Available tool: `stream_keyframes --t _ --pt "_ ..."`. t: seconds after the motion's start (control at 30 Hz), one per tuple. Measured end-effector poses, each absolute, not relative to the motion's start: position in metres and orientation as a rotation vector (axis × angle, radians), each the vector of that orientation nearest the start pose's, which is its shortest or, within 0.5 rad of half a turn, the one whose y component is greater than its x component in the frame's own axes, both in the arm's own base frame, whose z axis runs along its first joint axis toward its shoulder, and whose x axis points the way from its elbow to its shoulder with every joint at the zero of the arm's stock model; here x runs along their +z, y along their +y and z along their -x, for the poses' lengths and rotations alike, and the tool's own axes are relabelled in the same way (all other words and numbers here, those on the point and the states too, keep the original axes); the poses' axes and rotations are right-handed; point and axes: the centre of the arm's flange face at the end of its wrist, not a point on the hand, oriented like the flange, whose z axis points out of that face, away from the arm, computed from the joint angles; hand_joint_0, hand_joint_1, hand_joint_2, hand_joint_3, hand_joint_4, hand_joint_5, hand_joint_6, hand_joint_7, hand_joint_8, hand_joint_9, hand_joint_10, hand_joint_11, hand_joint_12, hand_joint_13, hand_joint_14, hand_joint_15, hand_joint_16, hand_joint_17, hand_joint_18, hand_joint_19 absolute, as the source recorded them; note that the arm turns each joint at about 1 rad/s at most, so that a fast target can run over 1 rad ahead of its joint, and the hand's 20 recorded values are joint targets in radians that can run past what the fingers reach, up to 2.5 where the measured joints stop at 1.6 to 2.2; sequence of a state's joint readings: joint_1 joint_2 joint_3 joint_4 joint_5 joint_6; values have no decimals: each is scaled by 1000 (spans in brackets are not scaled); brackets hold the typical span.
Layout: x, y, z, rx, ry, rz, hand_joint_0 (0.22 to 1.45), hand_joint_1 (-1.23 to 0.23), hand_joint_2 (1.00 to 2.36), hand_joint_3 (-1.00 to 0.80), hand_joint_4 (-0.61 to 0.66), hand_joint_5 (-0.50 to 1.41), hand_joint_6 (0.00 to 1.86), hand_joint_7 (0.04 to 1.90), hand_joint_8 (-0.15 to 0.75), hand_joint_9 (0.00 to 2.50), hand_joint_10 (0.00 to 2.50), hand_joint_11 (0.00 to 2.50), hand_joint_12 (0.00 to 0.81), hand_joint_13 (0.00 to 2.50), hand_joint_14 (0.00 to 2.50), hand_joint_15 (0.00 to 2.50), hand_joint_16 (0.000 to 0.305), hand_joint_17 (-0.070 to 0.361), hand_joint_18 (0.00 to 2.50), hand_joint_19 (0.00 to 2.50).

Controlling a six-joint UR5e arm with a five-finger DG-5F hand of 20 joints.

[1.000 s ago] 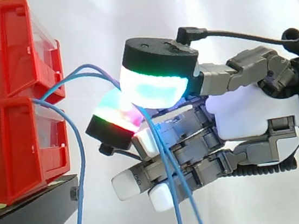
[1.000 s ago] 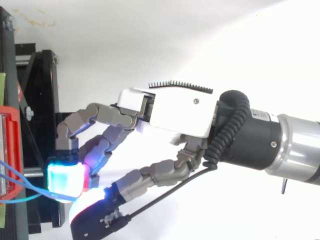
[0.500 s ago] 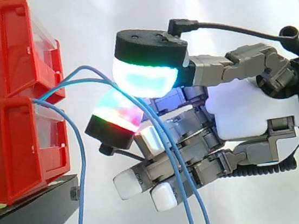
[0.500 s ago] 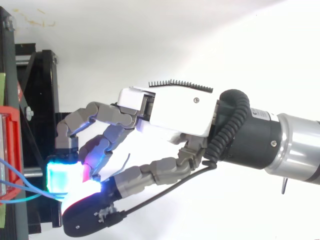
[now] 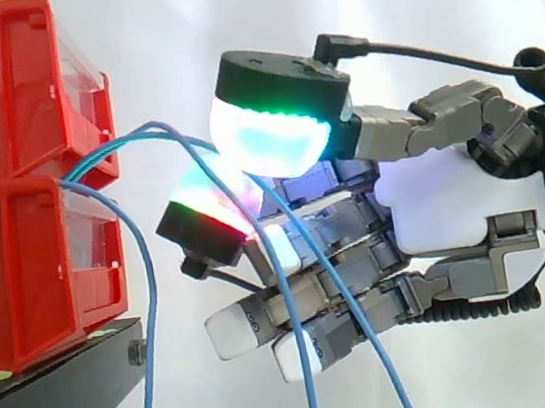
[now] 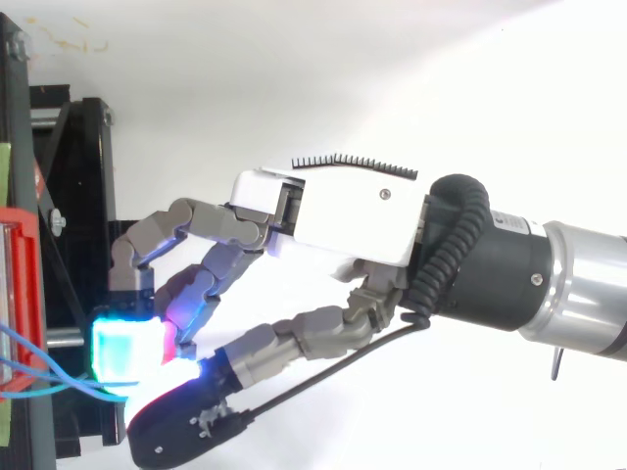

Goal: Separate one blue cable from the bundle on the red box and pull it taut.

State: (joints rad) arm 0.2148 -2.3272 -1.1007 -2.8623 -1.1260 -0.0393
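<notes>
Side view: hand (image 5: 456, 203) fingers (image 5: 270, 140) curled, pinching blue cable (image 5: 149, 129) near red box (image 5: 21, 265), prob. to lift it clear of bundle (image 5: 85, 172); 1 strand seems caught. Span to box arcs, not taut.

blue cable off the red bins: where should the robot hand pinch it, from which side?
Likely best: pinch the blue cable on its arched span just out from the red bins, with the robot hand coming from the open side opposite the bins, closing from above and below. That span stands free in air; lower down the strands hang across the hand itself.
</notes>
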Motion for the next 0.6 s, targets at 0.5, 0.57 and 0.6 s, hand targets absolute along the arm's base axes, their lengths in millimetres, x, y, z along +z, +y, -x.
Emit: stream_keyframes --t 0.5,0.57,0.6 --pt "261 -11 -777 1005 1065 -1288 582 -680 1012 -268 103 -161 894 1134 357 1091 15 679 416 918 13 419 46 103 834 457" --pt "261 -11 -777 1005 1065 -1287 581 -680 1013 -248 119 -156 894 1150 368 1107 17 688 421 923 15 416 47 106 842 454" --pt "261 -11 -777 1005 1065 -1288 583 -682 1013 -244 116 -155 895 1145 370 1109 17 689 424 925 13 413 47 107 847 449"
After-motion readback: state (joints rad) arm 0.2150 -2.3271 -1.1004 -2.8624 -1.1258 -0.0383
